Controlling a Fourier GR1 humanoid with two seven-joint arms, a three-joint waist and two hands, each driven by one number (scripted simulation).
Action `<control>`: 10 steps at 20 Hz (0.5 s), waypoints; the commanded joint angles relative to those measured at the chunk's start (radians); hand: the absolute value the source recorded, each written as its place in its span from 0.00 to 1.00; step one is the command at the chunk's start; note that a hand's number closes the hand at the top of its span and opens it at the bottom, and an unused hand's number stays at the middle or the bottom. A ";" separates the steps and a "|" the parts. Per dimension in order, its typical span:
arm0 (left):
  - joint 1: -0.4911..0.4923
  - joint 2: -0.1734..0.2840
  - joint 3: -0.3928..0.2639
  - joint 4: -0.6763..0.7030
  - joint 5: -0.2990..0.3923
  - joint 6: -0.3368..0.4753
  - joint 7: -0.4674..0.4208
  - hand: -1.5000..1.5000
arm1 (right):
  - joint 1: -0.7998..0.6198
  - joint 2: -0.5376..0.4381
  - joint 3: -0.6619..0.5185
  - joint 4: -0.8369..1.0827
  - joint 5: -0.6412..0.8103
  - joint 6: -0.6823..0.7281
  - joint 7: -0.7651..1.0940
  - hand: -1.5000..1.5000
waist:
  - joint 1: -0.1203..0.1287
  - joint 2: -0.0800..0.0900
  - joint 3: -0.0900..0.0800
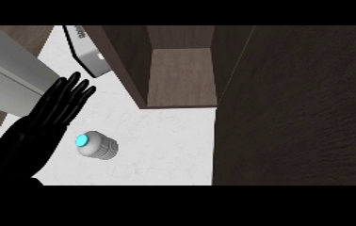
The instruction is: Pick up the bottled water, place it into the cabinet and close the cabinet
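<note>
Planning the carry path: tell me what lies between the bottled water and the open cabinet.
Head view: only bare white counter lies between the bottled water and the open cabinet. The left robot hand stands off to the bottle's left.

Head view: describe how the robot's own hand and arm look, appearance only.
Only the left hand shows: glossy black all over, with long, slender fingers and a broad palm. It merges into an equally dark wrist and forearm at the lower left edge. No cables, markings or sleeve are visible. The right hand is not in view.
</note>
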 commanded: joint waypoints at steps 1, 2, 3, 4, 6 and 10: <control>0.044 0.099 0.070 0.050 0.225 -0.151 0.064 0.00 | 0.120 -0.029 0.044 -0.120 -0.087 0.074 0.049 0.00 | 0.005 -0.003 -0.002; 0.036 0.140 0.111 0.010 0.310 -0.161 0.118 0.00 | 0.151 -0.025 0.059 -0.129 -0.069 0.070 0.046 0.00 | 0.013 -0.004 -0.002; 0.068 0.168 0.135 -0.013 0.341 -0.169 0.136 0.00 | 0.149 -0.036 0.071 -0.208 -0.080 0.064 0.109 0.00 | 0.018 -0.005 -0.002; 0.077 0.149 0.107 -0.047 0.332 -0.134 0.168 0.00 | 0.261 -0.035 0.083 -0.236 -0.088 0.095 0.049 0.00 | 0.012 -0.005 -0.001; 0.025 0.226 0.213 0.026 0.425 -0.180 0.184 0.00 | 0.271 -0.034 0.080 -0.249 -0.083 0.106 0.031 0.00 | 0.014 -0.001 -0.001; 0.031 0.242 0.244 0.107 0.351 -0.237 0.156 0.00 | 0.405 -0.014 0.180 -0.347 -0.016 0.096 0.025 0.00 | 0.007 -0.002 -0.002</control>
